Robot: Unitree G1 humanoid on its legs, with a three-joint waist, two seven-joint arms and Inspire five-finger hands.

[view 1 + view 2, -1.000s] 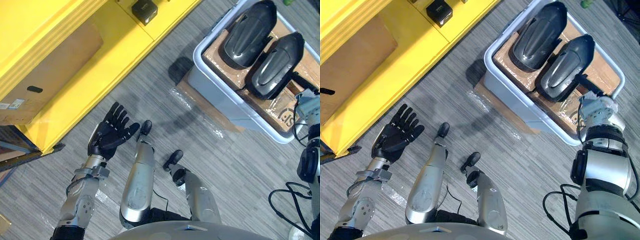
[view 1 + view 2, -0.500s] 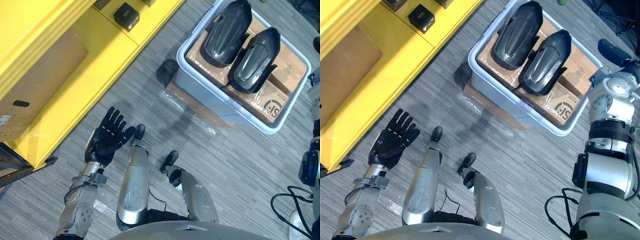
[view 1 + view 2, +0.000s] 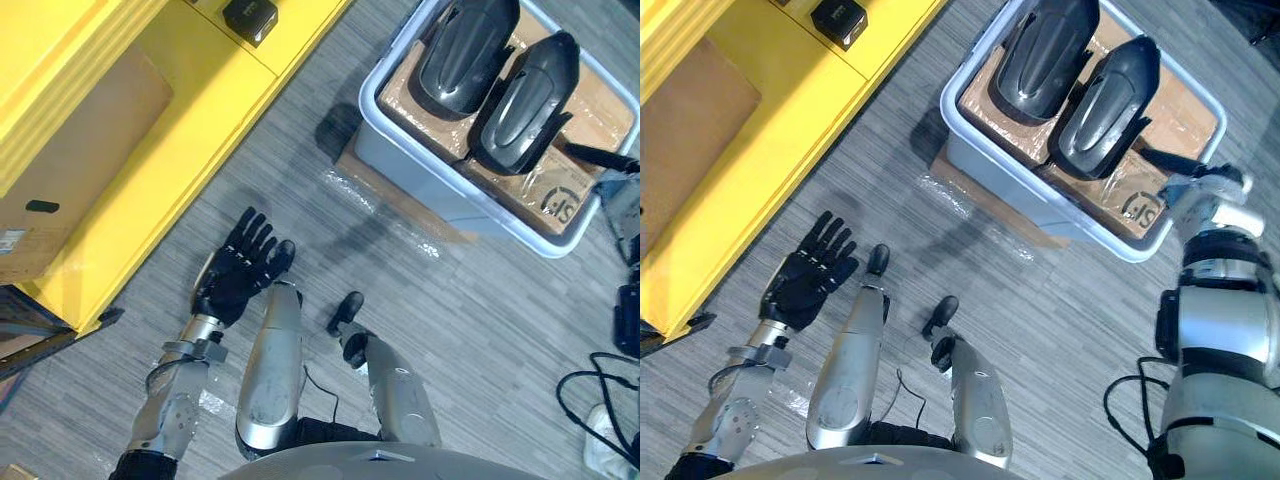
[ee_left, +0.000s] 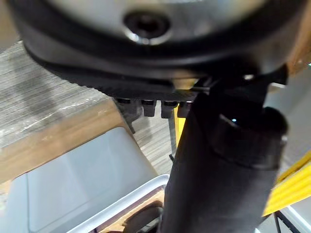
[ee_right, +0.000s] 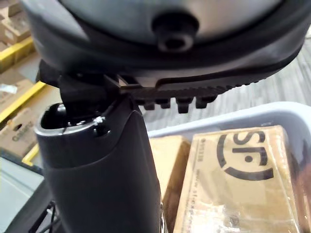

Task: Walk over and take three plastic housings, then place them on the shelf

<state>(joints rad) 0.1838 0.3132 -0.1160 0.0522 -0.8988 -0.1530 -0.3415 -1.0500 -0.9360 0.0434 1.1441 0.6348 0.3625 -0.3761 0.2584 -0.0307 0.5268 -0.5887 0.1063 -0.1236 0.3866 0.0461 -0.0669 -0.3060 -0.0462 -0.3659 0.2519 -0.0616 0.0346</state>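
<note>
Two dark plastic housings (image 3: 465, 55) (image 3: 525, 90) lie side by side on cardboard boxes (image 5: 238, 179) inside a pale grey bin (image 3: 400, 150) on the floor ahead to the right. My right hand (image 3: 1170, 162) is at the bin's near right corner, a straight dark finger reaching over the rim beside the nearer housing (image 3: 1105, 95); it holds nothing. My left hand (image 3: 240, 275) hangs low over the carpet well left of the bin, palm showing, fingers spread, empty. The left wrist view looks past its thumb (image 4: 218, 170) at the bin's wall (image 4: 73, 179).
A yellow shelf (image 3: 150, 150) runs along the left, with a small black box (image 3: 250, 18) on its low deck and a cardboard carton (image 3: 80, 170) on the same deck. A flat cardboard sheet (image 3: 390, 195) lies beneath the bin. Grey carpet lies between the shelf and the bin.
The camera view has shifted. My right hand has come in from beside the bin to its near right corner. The left hand stays open and has drifted a little toward the middle.
</note>
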